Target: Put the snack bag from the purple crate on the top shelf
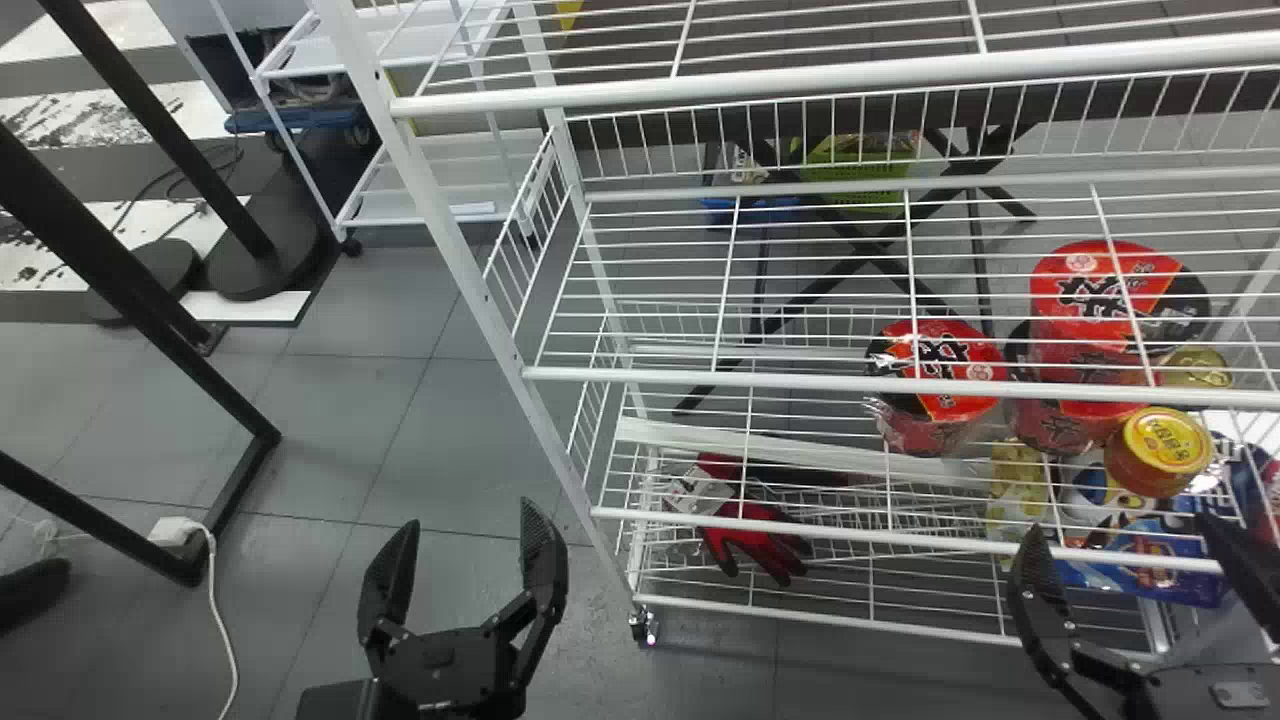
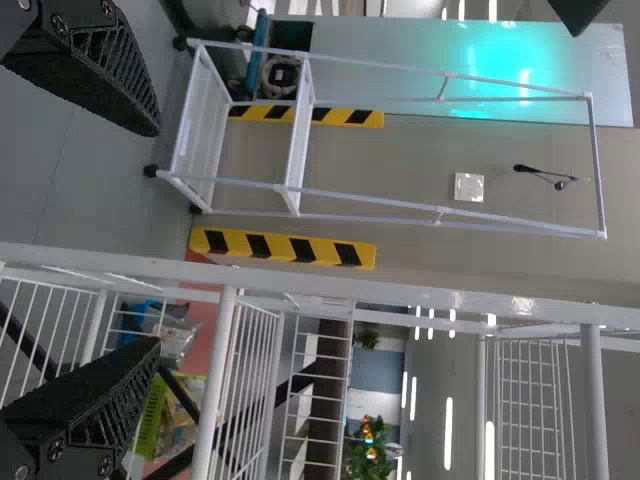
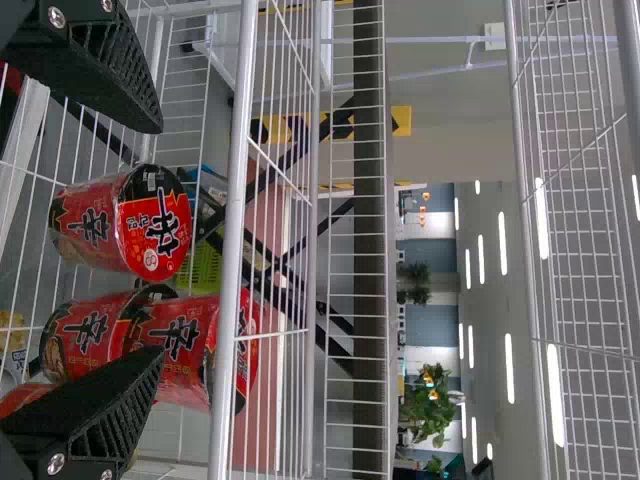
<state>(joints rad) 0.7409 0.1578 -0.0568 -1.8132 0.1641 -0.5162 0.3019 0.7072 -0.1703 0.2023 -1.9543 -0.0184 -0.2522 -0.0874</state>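
Grey tiled floor [image 1: 400, 420] lies open to the left of the rack, crossed by straight joints. The white wire rack [image 1: 450, 240], of round rails and thin parallel rods, has a slanting left post as its near edge; its highest shelf in the head view [image 1: 800, 90] shows bare rods. A black metal frame [image 1: 130, 260] bounds the floor at far left, and a white cart [image 1: 430, 170] stands behind the rack. The left gripper [image 1: 463, 515] is over open floor just beside the left post, its fingers spread, nothing between them. The right gripper [image 1: 1120, 525] is before the rack's lower right part, fingers likewise spread and unloaded. Glossy red-and-black round tubs [image 1: 1110, 290], some stacked, sit beneath the middle shelf's rods. Low at right, near the right gripper, is a flat blue printed packet [image 1: 1160, 585]; whether it is the snack bag cannot be told. A red fabric glove [image 1: 760, 550] lies in the low wire basket at left. A squat jar with a round yellow lid [image 1: 1165, 440] adjoins the tubs.
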